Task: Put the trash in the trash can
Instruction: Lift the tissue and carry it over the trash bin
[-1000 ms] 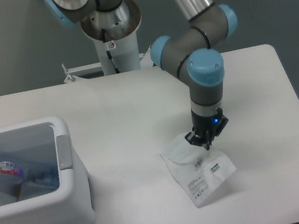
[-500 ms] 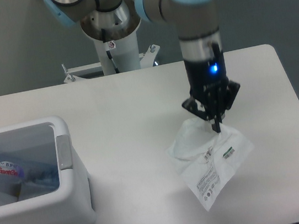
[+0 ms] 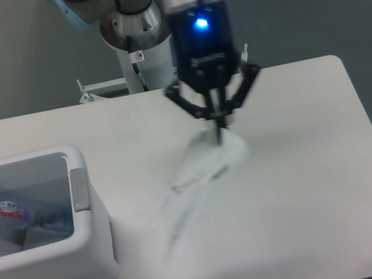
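We record: gripper (image 3: 217,127), fingers pinched on the top of the plastic bag (image 3: 201,172), which hangs blurred above the table (image 3: 314,163). Trash can (image 3: 90,243) at the left edge, well apart; bottle (image 3: 9,213) lying inside it.

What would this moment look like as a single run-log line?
phase: carrying | gripper: shut on plastic bag, lifted, motion-blurred | bottle: in trash can | next: likely move to can
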{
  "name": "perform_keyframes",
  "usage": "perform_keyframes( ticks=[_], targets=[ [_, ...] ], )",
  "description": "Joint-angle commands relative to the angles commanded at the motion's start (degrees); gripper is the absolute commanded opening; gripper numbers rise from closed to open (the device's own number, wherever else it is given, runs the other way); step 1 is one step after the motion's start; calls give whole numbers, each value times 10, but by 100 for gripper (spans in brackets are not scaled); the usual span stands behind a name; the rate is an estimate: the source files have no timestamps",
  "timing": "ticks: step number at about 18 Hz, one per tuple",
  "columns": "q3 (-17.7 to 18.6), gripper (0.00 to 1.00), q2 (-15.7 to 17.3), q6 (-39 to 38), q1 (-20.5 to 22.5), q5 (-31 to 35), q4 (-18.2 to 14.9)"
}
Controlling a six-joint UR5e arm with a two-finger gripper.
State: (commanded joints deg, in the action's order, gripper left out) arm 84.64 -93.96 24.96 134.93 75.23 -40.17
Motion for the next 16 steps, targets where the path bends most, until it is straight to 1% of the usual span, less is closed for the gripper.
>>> perform_keyframes(
  ticks=[3,6,8,10,12,16],
  targets=[
    [-3,0,1,20,-37,0,1],
    [-1,0,0,23,-76,-1,0],
    [2,0,-7,23,-98,-1,0],
    [15,0,-8,23,-108,-1,0],
    [33,0,-7,23,-130,0,0],
    [64,0,-4,23,-144,3,0]
  ],
)
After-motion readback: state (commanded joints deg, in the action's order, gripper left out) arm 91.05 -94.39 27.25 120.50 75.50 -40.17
